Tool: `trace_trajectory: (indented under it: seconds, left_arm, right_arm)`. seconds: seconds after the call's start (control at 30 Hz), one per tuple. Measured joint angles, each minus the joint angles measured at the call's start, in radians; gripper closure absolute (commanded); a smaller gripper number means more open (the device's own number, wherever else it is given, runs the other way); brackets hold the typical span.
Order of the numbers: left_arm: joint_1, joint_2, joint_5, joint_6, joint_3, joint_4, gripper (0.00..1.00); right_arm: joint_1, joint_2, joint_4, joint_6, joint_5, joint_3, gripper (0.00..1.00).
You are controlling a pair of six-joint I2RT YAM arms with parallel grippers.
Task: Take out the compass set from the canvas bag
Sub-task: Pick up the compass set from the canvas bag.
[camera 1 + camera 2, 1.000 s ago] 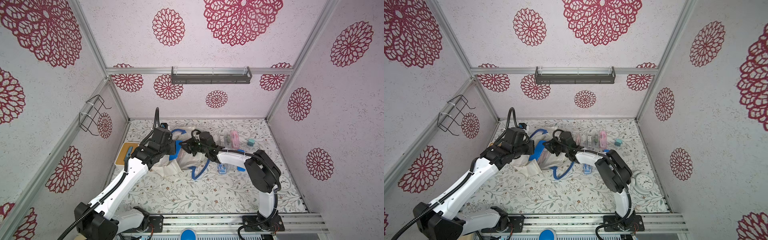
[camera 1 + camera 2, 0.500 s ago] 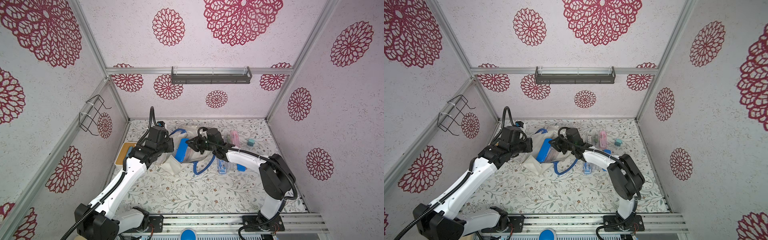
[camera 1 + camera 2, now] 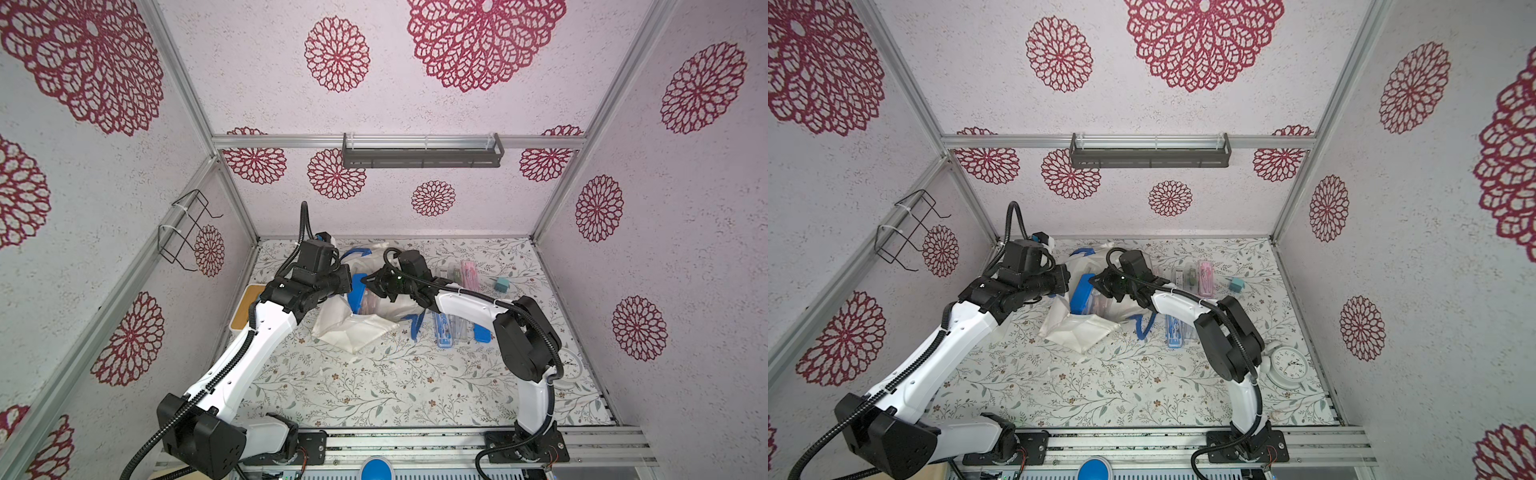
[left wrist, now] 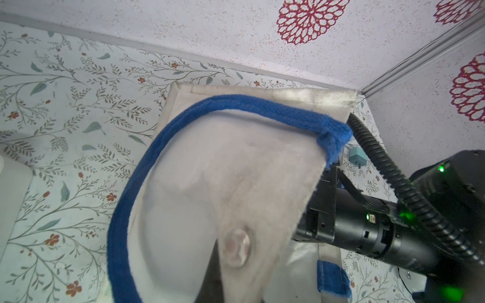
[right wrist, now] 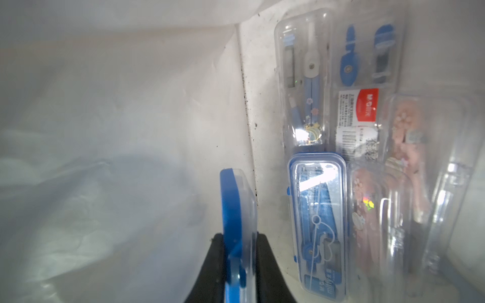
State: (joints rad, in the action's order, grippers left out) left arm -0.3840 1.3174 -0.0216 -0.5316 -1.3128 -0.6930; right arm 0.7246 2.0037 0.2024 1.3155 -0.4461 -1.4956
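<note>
Both hands at the canvas bag point(image 3: 358, 332).
The left hand point(image 3: 344, 283) pinches its fabric (blue strap point(image 4: 126, 210) draped across); the right hand point(image 5: 237, 249) grips a blue compass set point(image 5: 234, 199) inside the bag.

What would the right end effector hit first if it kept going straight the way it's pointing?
Probably the inner fabric of the canvas bag, though depth is unclear. The right end effector is shut on a blue-edged compass case whose far end leads; other cases sit off to the side.
</note>
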Motion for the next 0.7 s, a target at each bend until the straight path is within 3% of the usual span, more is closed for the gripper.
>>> trace_trajectory:
  seconds: [0.2, 0.43, 0.7]
  left_arm:
    - [0.076, 0.008, -0.006, -0.064, -0.016, -0.057, 1.0]
    - [0.134, 0.075, 0.006, -0.133, -0.024, -0.06, 1.0]
    - [0.139, 0.109, 0.018, -0.169, -0.05, -0.051, 1.0]
  right_arm:
    - [0.031, 0.075, -0.043, -0.015, -0.039, -0.137, 0.88]
    - [0.044, 0.077, -0.039, -0.026, -0.052, -0.064, 0.88]
    - [0.039, 0.002, -0.114, -0.142, -0.018, -0.003, 0.89]
